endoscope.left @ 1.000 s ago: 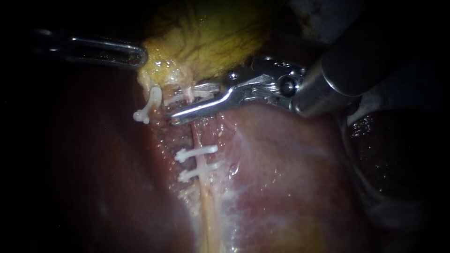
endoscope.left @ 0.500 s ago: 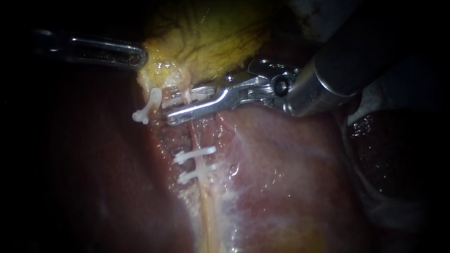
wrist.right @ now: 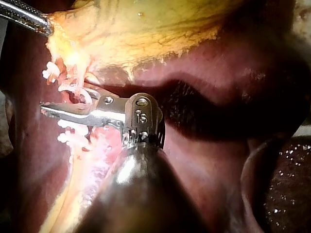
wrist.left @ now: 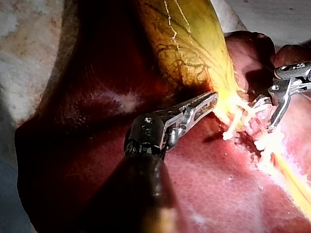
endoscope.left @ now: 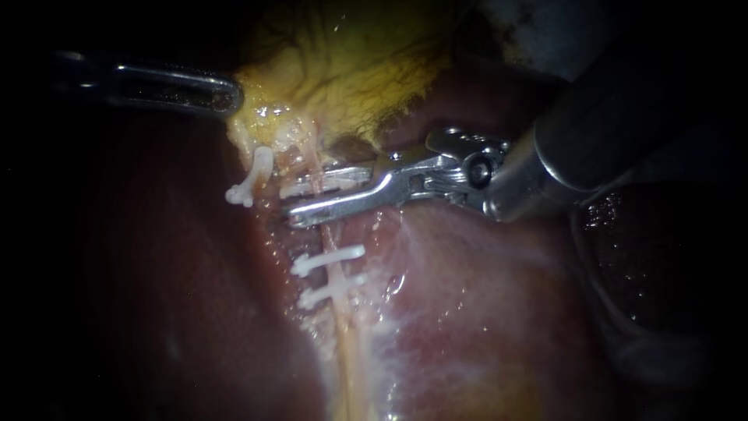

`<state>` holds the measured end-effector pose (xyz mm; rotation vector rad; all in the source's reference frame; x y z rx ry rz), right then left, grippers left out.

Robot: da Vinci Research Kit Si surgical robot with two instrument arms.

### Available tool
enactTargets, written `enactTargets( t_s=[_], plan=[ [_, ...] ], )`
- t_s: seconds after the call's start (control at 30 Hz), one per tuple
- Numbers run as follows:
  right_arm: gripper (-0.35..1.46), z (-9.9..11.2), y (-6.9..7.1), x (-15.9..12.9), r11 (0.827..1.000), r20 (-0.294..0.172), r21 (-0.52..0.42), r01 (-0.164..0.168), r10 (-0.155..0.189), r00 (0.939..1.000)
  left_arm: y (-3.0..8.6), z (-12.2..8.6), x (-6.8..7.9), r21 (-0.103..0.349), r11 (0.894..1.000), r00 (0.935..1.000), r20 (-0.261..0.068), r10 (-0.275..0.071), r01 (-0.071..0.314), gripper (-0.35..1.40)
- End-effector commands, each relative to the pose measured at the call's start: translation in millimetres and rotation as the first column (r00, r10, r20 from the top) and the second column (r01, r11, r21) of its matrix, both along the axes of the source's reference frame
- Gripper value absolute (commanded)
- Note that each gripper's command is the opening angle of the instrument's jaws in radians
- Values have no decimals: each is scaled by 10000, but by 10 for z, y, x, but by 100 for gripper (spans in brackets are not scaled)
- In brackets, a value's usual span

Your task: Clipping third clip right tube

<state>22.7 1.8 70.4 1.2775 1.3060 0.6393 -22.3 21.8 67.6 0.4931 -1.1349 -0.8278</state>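
The pale right tube (endoscope.left: 340,327) runs down from the yellow gallbladder (endoscope.left: 351,70) over the liver (endoscope.left: 483,312). Two white clips (endoscope.left: 327,255) (endoscope.left: 331,290) sit across it lower down. My right instrument (endoscope.left: 300,199) comes in from the upper right. Its jaws straddle the tube just below the gallbladder and are still partly open, holding a third white clip (endoscope.left: 312,185) not yet closed. My left instrument (endoscope.left: 226,93) is shut on the gallbladder's lower edge and holds it up. The left wrist view has those jaws (wrist.left: 211,97) at the yellow neck. The right wrist view has my right instrument's jaws (wrist.right: 48,107) across the tube.
Another white clip (endoscope.left: 251,175) sits on a short stub to the left of the right tube. Dark red liver lies on both sides, with a darker fold (endoscope.left: 623,257) under my right instrument's shaft.
My right instrument has shifted downward along the tube, taking the clip and the tube's upper part with it. Its jaws stand a little closer together. The left instrument has held still.
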Motion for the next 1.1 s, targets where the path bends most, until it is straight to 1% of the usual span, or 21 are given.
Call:
enactTargets(
  t_s=[0.03,0.27,0.37,0.47,0.5,0.57,0.6,0.67,0.7,0.77,0.83,0.97,1.1],
  plan=[
    [49,-2,0,0,10000,-10,-5,7,-7,10000,0,0,0,4,10000,10000,3,-1,1,-35],
    [49,-5,-2,10,10000,-92,-28,1,-2,10000,0,0,0,4,10000,10000,2,-2,2,-35],
    [49,-6,-1,13,9994,-247,-308,-150,143,9996,0,0,0,4,10000,10000,2,-2,2,-35],
    [49,-7,2,17,9970,-448,-668,-386,356,9984,0,0,0,-4,10000,10000,-17,-25,25,-35],
    [47,-8,4,19,9958,-550,-814,-412,368,9978,0,0,0,-4,10000,10000,-18,-26,26,-35],
    [47,-9,7,21,9930,-825,-1143,-299,205,9964,0,0,0,-4,10000,10000,-18,-27,27,-35],
    [45,-10,9,21,9896,-1087,-1433,-110,-47,9941,0,0,0,-4,10000,10000,-18,-27,27,-35],
    [43,-12,13,20,9847,-1371,-1733,177,-419,9897,0,0,0,-3,10000,10000,-18,-27,27,-35],
    [42,-13,15,20,9790,-1611,-2009,334,-666,9847,0,0,0,-3,10000,10000,-18,-27,27,-35],
    [40,-14,19,20,9712,-1876,-2298,627,-1074,9763,0,0,0,-3,10000,10000,-18,-27,27,-35],
    [36,-16,24,19,9657,-1783,-2506,684,-1155,9772,0,0,0,-3,10000,10000,-18,-27,27,-35],
    [26,-19,32,20,9658,-1815,-2511,650,-1129,9769,0,0,0,-3,10000,10000,-18,-27,27,-35],
    [13,-20,38,23,9678,-1682,-2477,447,-884,9818,0,0,0,-3,10000,10000,-18,-27,27,-35]
  ],
)
